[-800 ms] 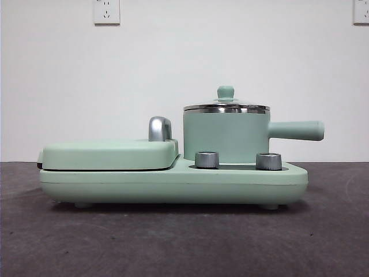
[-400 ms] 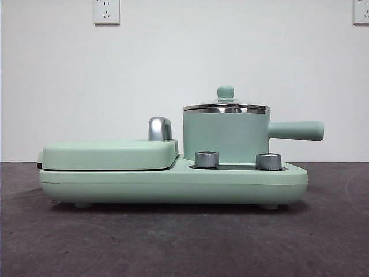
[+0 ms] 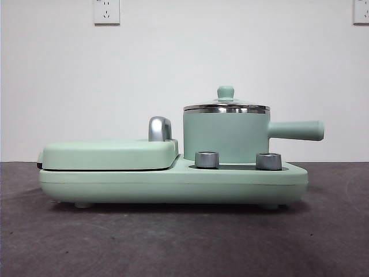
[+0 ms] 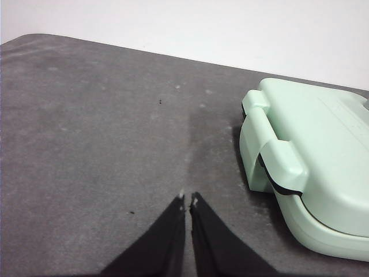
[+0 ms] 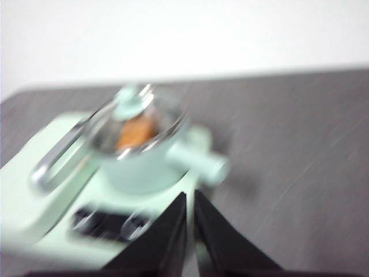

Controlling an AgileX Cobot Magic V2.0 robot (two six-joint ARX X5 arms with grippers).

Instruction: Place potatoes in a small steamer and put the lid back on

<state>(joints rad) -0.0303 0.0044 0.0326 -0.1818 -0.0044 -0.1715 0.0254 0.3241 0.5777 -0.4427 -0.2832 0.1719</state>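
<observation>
The mint-green steamer [image 3: 226, 137] stands on its base with the side handle pointing right. The glass lid [image 3: 226, 106] with its green knob sits on the steamer's rim. In the blurred right wrist view the orange-brown potato [image 5: 136, 133] shows inside the steamer [image 5: 144, 164] through the lid [image 5: 134, 109]. My right gripper [image 5: 190, 197] is shut and empty, apart from the steamer, on its handle side. My left gripper [image 4: 188, 200] is shut and empty above the bare table, beside the griddle end of the appliance. Neither gripper shows in the front view.
The flat mint-green griddle [image 3: 109, 154] with a chrome handle [image 3: 159, 128] lies closed left of the steamer; it also shows in the left wrist view [image 4: 314, 167]. Two steel knobs [image 3: 207, 160] stand on the base [image 3: 173, 184]. The dark grey table [image 3: 173, 242] spreads around.
</observation>
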